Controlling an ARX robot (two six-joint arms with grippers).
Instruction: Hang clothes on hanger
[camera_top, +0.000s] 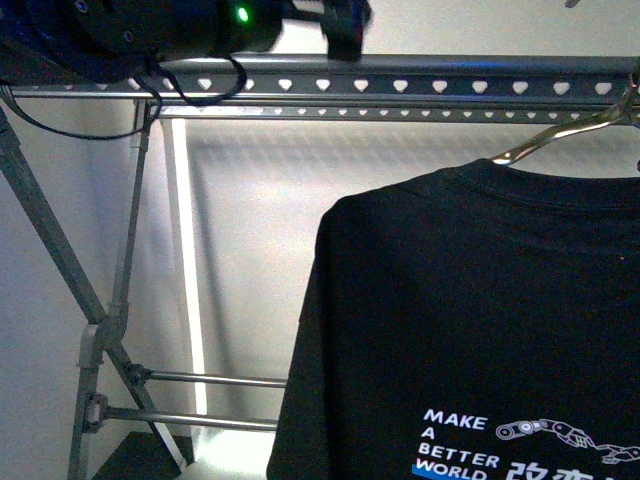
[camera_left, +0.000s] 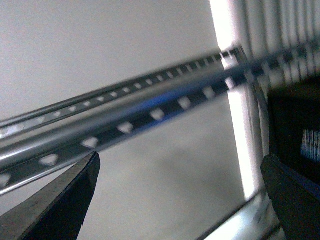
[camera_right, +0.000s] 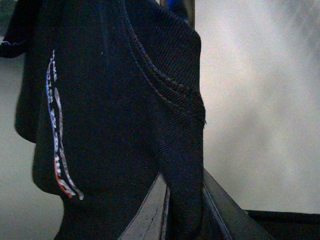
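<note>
White wall (camera_top: 250, 250), T-shirt (camera_right: 115, 100) pinched between right fingers (camera_right: 222, 207)

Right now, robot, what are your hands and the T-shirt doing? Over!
Left gripper open, empty, near the rack rail. Right gripper shut on T-shirt fabric. T-shirt on wire hanger just below rail; hook-on unclear. Nothing seen blocking.

T-shirt (camera_top: 470, 320): black, white lettering, blue stripe | rack (camera_top: 380, 70): grey, heart-punched
</note>
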